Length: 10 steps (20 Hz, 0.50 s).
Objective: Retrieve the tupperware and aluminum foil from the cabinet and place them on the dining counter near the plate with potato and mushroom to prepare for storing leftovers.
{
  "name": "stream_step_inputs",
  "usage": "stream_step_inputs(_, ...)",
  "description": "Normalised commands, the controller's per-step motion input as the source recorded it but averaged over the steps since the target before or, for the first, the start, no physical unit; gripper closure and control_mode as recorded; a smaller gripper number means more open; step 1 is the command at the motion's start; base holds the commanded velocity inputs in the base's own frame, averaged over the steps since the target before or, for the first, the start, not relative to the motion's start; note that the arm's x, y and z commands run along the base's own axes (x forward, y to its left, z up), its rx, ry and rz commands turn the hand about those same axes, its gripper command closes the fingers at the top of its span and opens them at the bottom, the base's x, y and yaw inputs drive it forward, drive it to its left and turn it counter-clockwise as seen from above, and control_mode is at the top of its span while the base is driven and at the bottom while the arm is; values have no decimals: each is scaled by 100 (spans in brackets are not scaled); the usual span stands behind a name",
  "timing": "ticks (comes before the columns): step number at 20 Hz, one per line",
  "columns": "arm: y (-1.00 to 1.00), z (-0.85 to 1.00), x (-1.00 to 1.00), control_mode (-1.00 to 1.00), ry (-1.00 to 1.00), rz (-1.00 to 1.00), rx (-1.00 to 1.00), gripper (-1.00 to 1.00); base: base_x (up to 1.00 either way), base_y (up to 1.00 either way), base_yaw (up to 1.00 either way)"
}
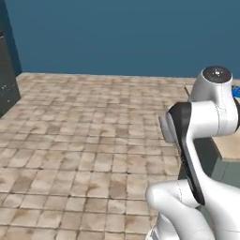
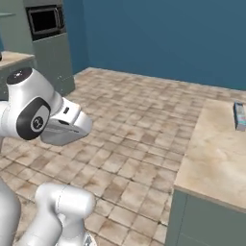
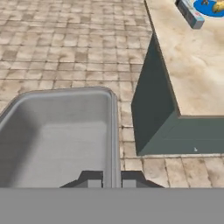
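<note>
Hand view is showing the gripper (image 3: 111, 183) pinching the right-hand wall of the tupperware (image 3: 57, 135), one fingertip on each side of the thin rim. The tub is hanging clear of the tiled floor (image 3: 65, 48), with the bench (image 3: 192, 65) standing off to the right of it and not yet beneath it.

The tub is reading as light, hollow, thin-walled plastic. Such a wall is likely flexing under a pinch, and its smooth surface is likely slippery, so a one-sided hold may be letting the tub swing or tilt during travel. The flared rim is offering the best purchase.

At the far end of the bench, the aluminum foil (image 3: 189, 12) is lying just beside the plate (image 3: 205, 8), which is carrying the potato (image 3: 218, 6).
</note>
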Motion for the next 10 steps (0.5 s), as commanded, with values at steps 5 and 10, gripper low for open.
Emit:
stream_step_inputs(5, 0, 0, 0, 100, 0, 0, 0, 100, 90, 41, -50)
stream_step_inputs(10, 0, 0, 0, 100, 0, 0, 0, 100, 92, 52, -50)
